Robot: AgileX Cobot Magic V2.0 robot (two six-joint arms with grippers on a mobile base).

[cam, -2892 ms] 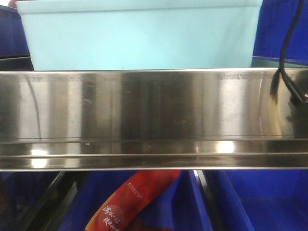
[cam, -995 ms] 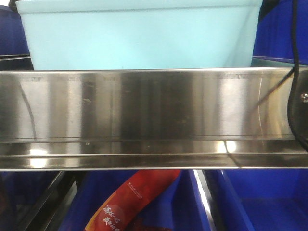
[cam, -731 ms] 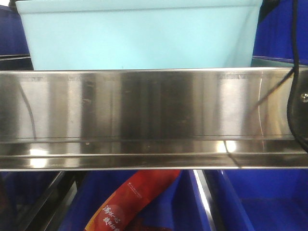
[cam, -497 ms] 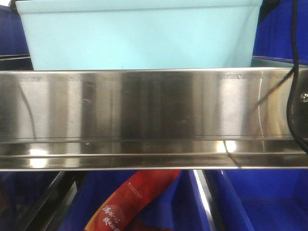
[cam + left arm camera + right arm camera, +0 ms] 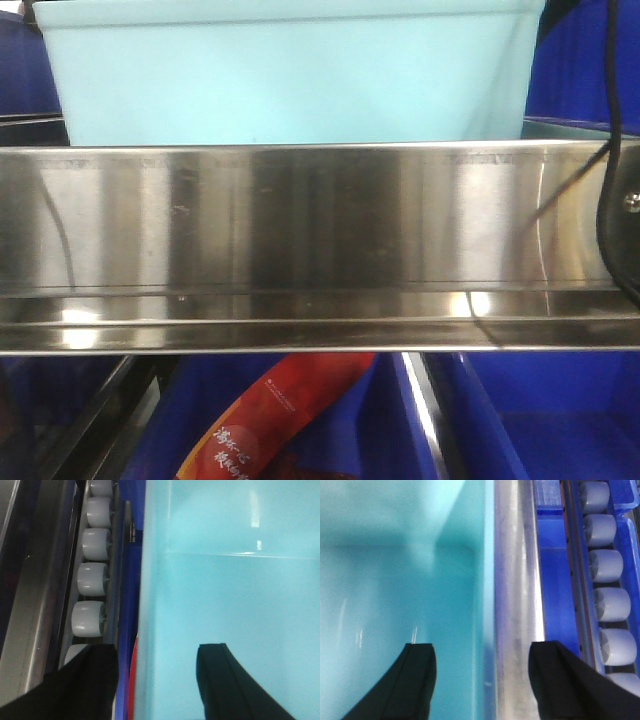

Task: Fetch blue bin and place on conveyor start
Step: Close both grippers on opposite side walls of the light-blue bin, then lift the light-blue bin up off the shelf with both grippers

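The blue bin [image 5: 290,80], a pale aqua tub, stands on a stainless-steel shelf [image 5: 320,230] and fills the top of the front view. My left gripper [image 5: 157,648] is open and straddles the bin's left wall [image 5: 150,605]: one finger [image 5: 227,685] is inside the tub, the other is outside over the rollers. My right gripper [image 5: 482,646] is also open across the right wall [image 5: 487,605], with one finger [image 5: 415,680] inside and the other outside. Only small dark parts of both grippers show in the front view. The conveyor start is out of view.
Grey rollers [image 5: 92,542] [image 5: 610,565] run along both sides of the bin. Dark blue crates [image 5: 540,420] sit below the shelf and beside the tub, one holding a red packet [image 5: 270,410]. A black cable [image 5: 612,120] hangs at the right edge.
Since 2.9 s ago the black cable at the right edge has shifted right and downward. Over the last second nothing has visibly moved.
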